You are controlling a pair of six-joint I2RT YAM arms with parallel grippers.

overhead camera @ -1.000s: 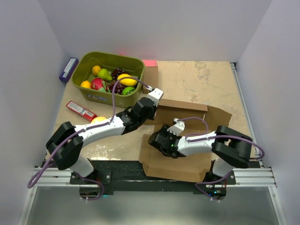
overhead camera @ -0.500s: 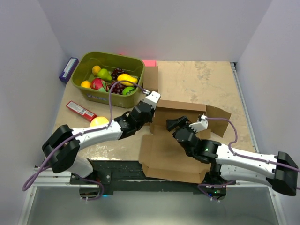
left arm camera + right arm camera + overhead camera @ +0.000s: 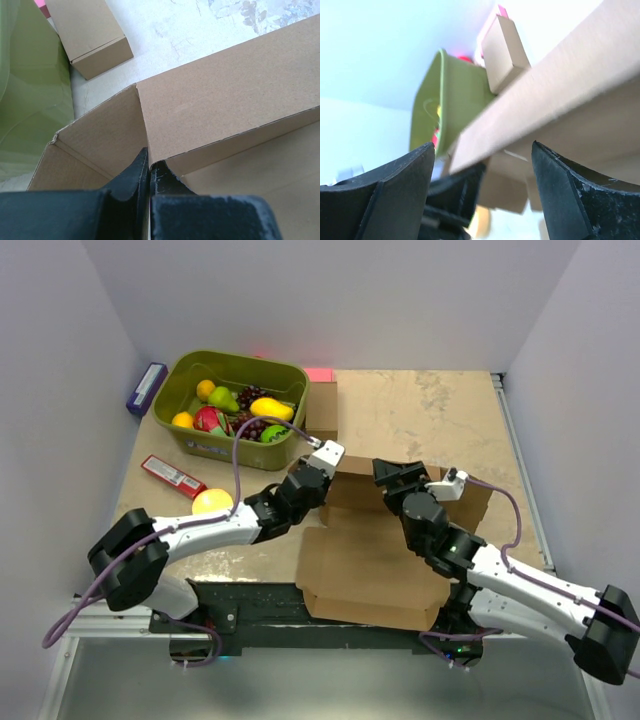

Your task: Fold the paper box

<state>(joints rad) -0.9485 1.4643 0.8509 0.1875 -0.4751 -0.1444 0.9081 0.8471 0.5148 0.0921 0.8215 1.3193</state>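
Paper box (image 3: 365,575): at 5 o'clock on the table (image 3: 440,410), base flat, rear wall (image 3: 225,95) raised at 12 o'clock.
Right gripper (image 3: 400,472): has just swung from base to rear wall; jaws now wide, empty, so probably re-gripping.
Left gripper (image 3: 148,165): unchanged, closed, at the 11 o'clock corner.

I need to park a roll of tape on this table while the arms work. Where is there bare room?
The widest bare patch of table is far right, bordered by the small box, the paper box and the right rail. It is crowded far left, with the fruit bin and the candy bar and ball in front of it, and at the centre around the paper box.
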